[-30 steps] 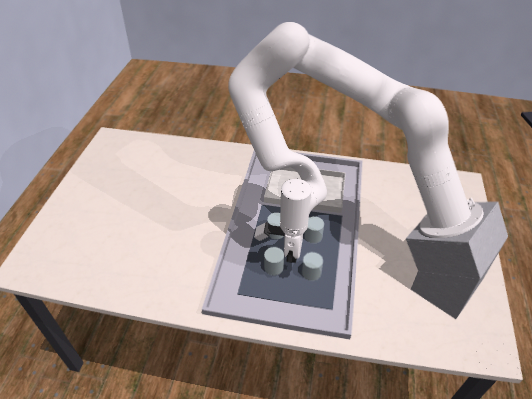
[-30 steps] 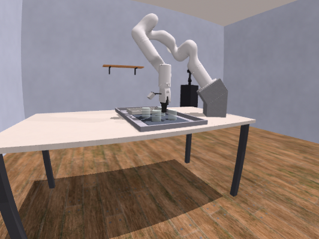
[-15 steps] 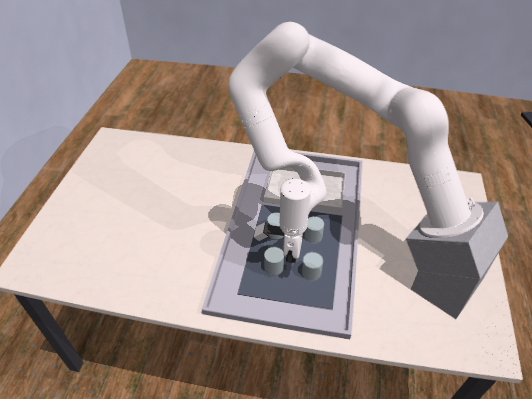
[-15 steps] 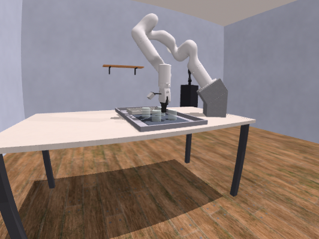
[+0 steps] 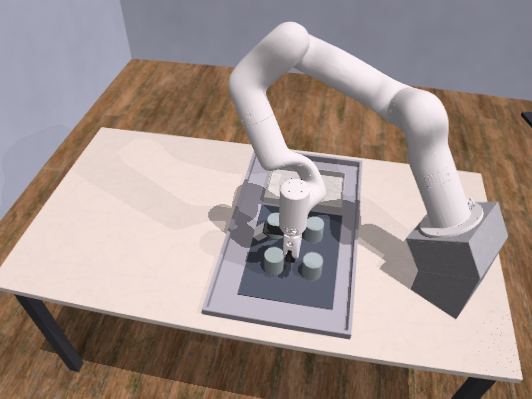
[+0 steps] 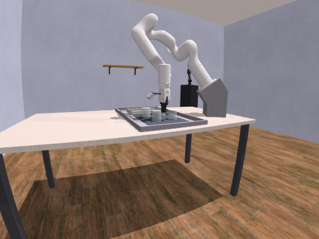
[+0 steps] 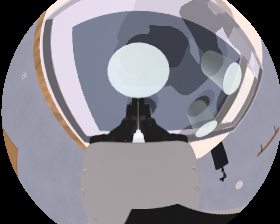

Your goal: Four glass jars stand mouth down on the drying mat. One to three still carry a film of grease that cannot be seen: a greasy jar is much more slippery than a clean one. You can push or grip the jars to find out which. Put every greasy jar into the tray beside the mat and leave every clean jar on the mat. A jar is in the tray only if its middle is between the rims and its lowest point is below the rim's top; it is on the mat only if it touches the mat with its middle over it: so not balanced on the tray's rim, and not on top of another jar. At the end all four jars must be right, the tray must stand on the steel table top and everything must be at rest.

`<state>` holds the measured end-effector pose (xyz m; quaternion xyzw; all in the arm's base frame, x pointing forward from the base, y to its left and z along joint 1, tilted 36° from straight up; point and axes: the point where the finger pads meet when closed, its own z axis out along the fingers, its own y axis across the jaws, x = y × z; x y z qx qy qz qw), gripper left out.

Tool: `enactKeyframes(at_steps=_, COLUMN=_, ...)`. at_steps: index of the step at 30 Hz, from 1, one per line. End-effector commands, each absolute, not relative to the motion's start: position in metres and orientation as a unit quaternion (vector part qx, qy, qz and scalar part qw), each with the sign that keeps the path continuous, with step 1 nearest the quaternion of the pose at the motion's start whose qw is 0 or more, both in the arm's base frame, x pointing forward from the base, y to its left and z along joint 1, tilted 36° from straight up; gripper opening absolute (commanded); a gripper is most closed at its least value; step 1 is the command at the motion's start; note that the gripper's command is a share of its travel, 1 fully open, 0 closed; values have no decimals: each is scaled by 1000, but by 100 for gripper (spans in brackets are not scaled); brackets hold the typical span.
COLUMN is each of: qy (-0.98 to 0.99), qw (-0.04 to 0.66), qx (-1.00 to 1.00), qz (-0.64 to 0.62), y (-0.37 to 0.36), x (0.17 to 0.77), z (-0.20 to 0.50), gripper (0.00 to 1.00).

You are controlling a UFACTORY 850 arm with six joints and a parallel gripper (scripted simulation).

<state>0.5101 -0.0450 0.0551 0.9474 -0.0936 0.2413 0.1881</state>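
Four greenish glass jars stand mouth down on the dark drying mat [image 5: 290,293] [image 7: 90,65]: front left [image 5: 274,261] [image 6: 156,115] [image 7: 138,70], front right [image 5: 312,266] [image 6: 172,115], back right [image 5: 314,230] [image 7: 206,128] and back left [image 5: 274,221] [image 6: 146,112] [image 7: 231,77], partly covered by the wrist camera. My gripper [image 5: 290,258] [image 6: 163,111] [image 7: 138,103] is shut and empty, pointing down between the two front jars, close beside the front left one. A contact cannot be told. The front right jar is hidden in the wrist view. The pale tray [image 5: 325,207] lies behind the mat, with no jar visible in it.
The steel table top [image 5: 225,299] has a raised grey edge [image 5: 280,324] [image 6: 174,126] around mat and tray. My wrist and its camera bracket hang over the back left jar in the top view. The arm's grey base [image 5: 440,263] [image 6: 215,102] stands to the right.
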Motion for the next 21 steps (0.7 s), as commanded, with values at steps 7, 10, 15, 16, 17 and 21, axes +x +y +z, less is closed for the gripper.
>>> enactKeyframes(at_steps=7, qy=-94, qw=188, qx=947, qz=242, y=-45, x=511, z=56, gripper=0)
enactKeyframes(at_steps=10, qy=-94, qw=188, qx=947, qz=242, y=-45, x=512, z=56, gripper=0)
enactKeyframes(at_steps=15, qy=-94, qw=188, qx=947, qz=242, y=-45, x=512, z=57, gripper=0)
enactKeyframes(at_steps=16, qy=-94, qw=188, qx=947, qz=242, y=-45, x=512, z=57, gripper=0)
enactKeyframes(at_steps=17, qy=-94, qw=188, qx=947, qz=242, y=-45, x=512, z=57, gripper=0)
enactKeyframes(at_steps=21, qy=-94, qw=188, qx=947, qz=242, y=-45, x=513, z=57, gripper=0)
